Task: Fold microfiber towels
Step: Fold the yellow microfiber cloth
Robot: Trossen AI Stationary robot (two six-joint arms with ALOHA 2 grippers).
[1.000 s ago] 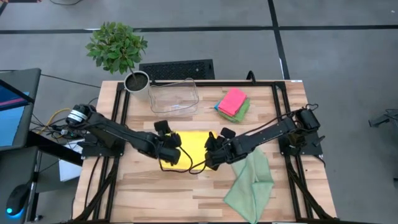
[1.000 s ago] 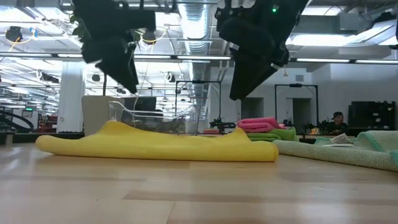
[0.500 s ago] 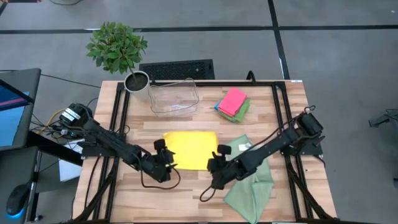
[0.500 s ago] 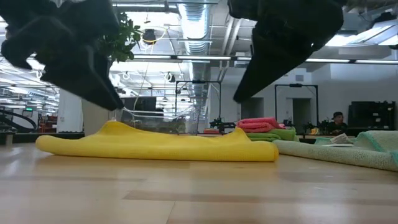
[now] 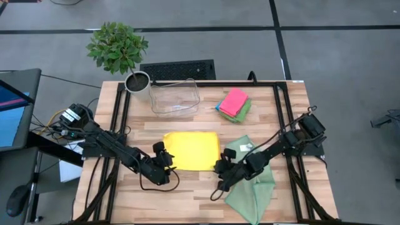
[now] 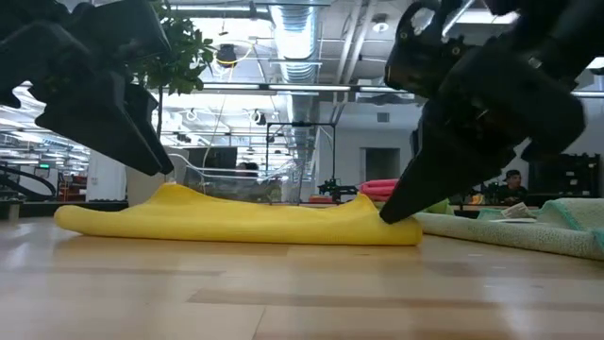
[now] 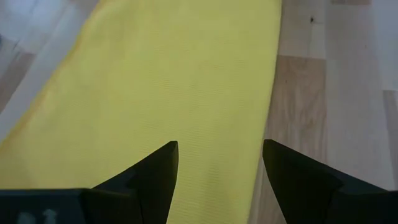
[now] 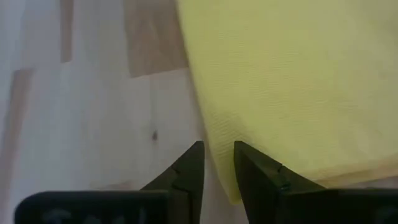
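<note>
A yellow towel (image 5: 192, 150) lies folded flat on the wooden table, a low mound in the low view (image 6: 236, 222). My left gripper (image 5: 165, 160) is open at the towel's near left corner, its fingers wide apart just above the cloth (image 7: 186, 81). My right gripper (image 5: 223, 169) is low at the near right corner, its fingers a narrow gap apart astride the towel's edge (image 8: 214, 134). A pale sage green towel (image 5: 253, 181) lies crumpled at the near right. A stack of pink, green and blue towels (image 5: 234, 103) sits at the far right. My left gripper touches nothing that I can see. My right gripper comes slanting down from the near right, and its fingertip (image 6: 390, 215) is at the towel's right end, level with the table. The towel's near right edge (image 8: 217, 155) lies between its fingers. I cannot tell whether they touch it.
A clear plastic bin (image 5: 175, 97) stands at the far middle, with a potted plant (image 5: 122, 53) at the far left corner. Dark rails (image 5: 119, 125) run along both sides of the table. Bare wood lies in front of the yellow towel.
Both grippers have moved from over the yellow towel toward the table's near edge and come down. The left one is now at the towel's near left corner and the right one at its near right corner. The towel has kept its shape and place.
</note>
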